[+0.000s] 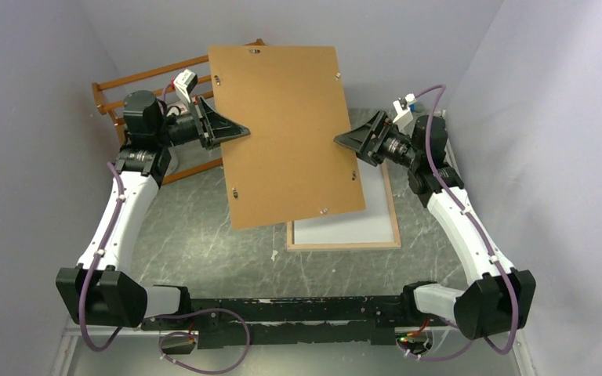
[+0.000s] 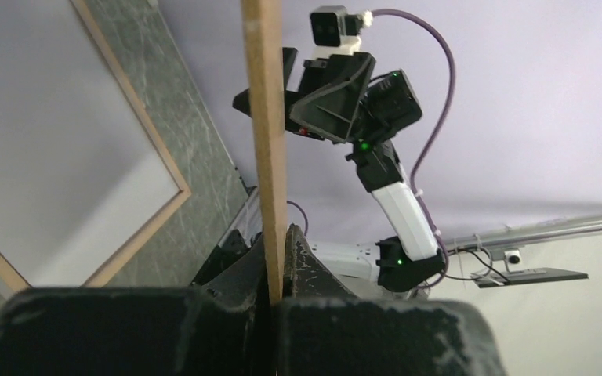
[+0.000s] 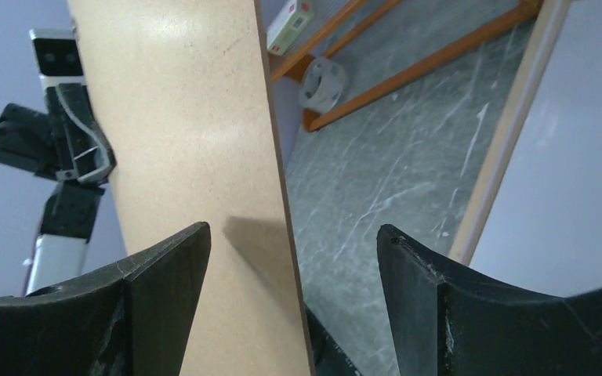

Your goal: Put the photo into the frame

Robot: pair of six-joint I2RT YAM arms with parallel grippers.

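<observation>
My left gripper (image 1: 239,131) is shut on the left edge of a plain brown hardboard backing sheet (image 1: 286,133) and holds it tilted in the air; the left wrist view shows the sheet (image 2: 265,117) edge-on between the shut fingers (image 2: 278,235). My right gripper (image 1: 345,139) is open, with the sheet's right edge (image 3: 180,117) between its spread fingers (image 3: 292,227). The frame (image 1: 345,245), pale wood rim up, lies flat on the table below the sheet, its inside whitish. The rim also shows in both wrist views (image 2: 143,117) (image 3: 506,133). The photo's dark picture is not in view.
An orange-brown slatted wooden rack (image 1: 125,86) stands at the back left, behind my left arm; its bars show in the right wrist view (image 3: 423,66) with a round white piece (image 3: 321,82) beside them. Grey walls close in on both sides.
</observation>
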